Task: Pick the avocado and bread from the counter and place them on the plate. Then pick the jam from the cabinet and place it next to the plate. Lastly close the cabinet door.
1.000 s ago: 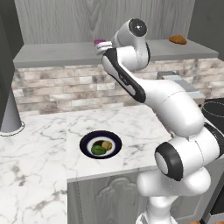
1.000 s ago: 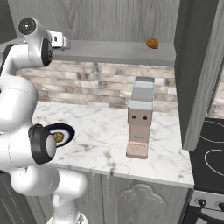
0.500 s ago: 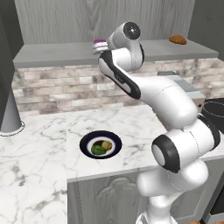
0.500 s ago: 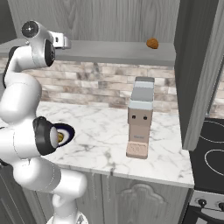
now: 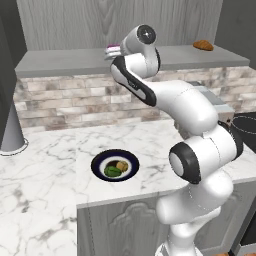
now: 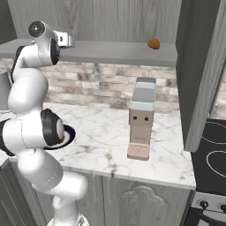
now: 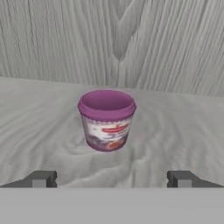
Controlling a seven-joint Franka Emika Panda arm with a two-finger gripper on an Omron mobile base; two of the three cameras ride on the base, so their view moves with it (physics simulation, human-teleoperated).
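Up on the cabinet (image 5: pixel 125 30) shelf (image 7: pixel 39 118), your claw (image 7: pixel 111 179) stands wide with nothing in it, its 2 tips level and apart. The jam (image 7: pixel 106 120) sits upright at 12 o'clock from the claw, centred between the tips but not yet between them; the gap looks wider than the jar. The wood-grain back wall rises close behind it.

From the left base view, the jam (image 5: pixel 113 49) peeks out just past the arm's raised hand, and the plate (image 5: pixel 115 165) on the tabletop (image 5: pixel 50 180) already carries the avocado (image 5: pixel 112 171) and the bread (image 5: pixel 122 165), touching or nearly so. So, by my reading, you are on the jam step, with the door left to close.

Risks as I judge them: push in too far and a tip may nudge the jar toward the back wall or tip it. Close too high and you catch only the rim, so it may slip. Lift out carelessly and the jar could clip the shelf edge. A croissant (image 5: pixel 203 45) lies at 3 o'clock along the shelf, well apart.
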